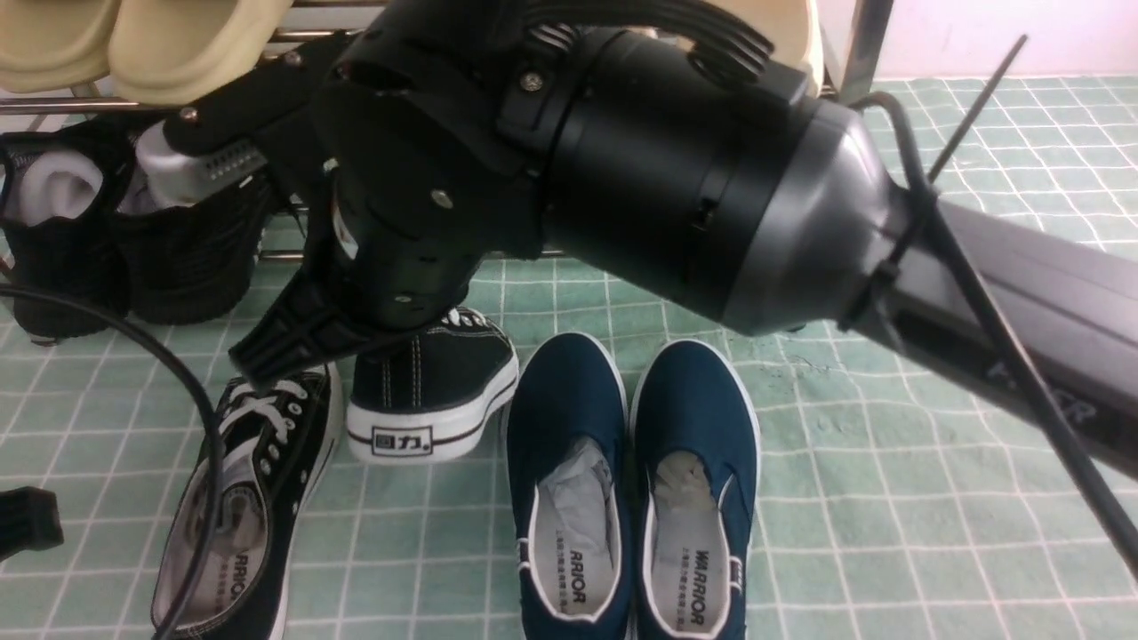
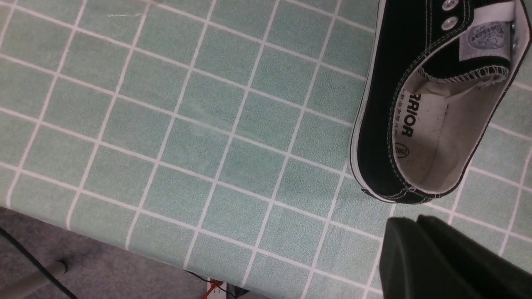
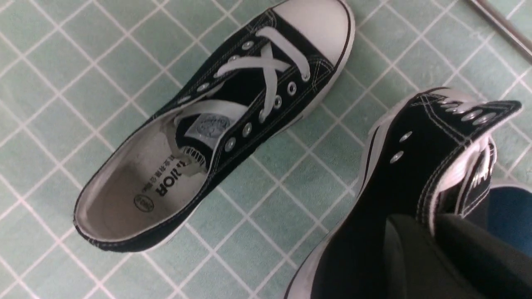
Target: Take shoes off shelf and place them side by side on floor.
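One black canvas sneaker (image 1: pixel 240 498) (image 3: pixel 199 141) lies flat on the mint-green grid floor (image 1: pixel 889 462), toe pointing away. Its mate (image 1: pixel 436 391) (image 3: pixel 390 187) is just to its right, heel toward me and tilted. My right gripper (image 3: pixel 432 226) is shut on that shoe's side collar. I cannot tell whether its sole touches the floor. My left gripper (image 2: pixel 409 222) is shut and empty, a short gap behind the heel of the flat sneaker (image 2: pixel 419 124). The chrome shelf (image 1: pixel 53 105) stands at the back left.
A pair of navy slip-ons (image 1: pixel 631 480) sits right beside the held sneaker. Bulky black shoes (image 1: pixel 133 240) and beige slippers (image 1: pixel 133 36) stay on the shelf. My right arm (image 1: pixel 676 169) blocks much of the front view. The cloth's edge (image 2: pixel 124 245) runs beside the left gripper.
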{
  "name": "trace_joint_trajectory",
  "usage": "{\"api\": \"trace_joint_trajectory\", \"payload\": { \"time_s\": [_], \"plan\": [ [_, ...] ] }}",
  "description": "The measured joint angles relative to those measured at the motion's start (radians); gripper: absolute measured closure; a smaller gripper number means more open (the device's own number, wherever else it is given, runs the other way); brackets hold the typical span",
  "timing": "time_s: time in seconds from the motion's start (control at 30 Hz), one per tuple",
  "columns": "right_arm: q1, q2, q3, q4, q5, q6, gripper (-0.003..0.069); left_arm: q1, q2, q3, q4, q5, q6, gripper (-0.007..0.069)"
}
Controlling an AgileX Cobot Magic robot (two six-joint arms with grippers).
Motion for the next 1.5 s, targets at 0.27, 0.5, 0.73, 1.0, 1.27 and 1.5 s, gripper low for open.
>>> {"api": "trace_joint_trajectory", "payload": {
  "time_s": [0.27,0.5,0.73,1.0,1.27,1.5],
  "plan": [
    [0.000,0.000,0.000,-0.010,-0.097,0.025,0.0569,0.000,-0.003,0.000,0.057,0.000,-0.021,0.0585],
    [0.000,0.055,0.000,-0.015,-0.078,0.049,0.0569,0.000,-0.003,0.000,0.091,0.003,-0.060,0.0582],
    [0.015,0.154,0.000,0.110,-0.002,0.077,0.0571,0.000,-0.004,0.000,0.103,0.006,-0.060,0.0575],
    [0.004,0.171,0.000,0.208,0.105,0.161,0.0558,0.000,-0.010,0.000,0.105,0.024,-0.060,0.0571],
    [0.004,0.171,-0.048,0.388,0.142,0.155,0.0316,0.000,-0.011,0.000,0.105,0.024,-0.060,0.0566],
    [0.004,0.143,-0.178,0.571,0.148,0.020,0.0190,0.000,-0.011,0.000,0.107,0.032,-0.060,0.0560]
  ]
}}
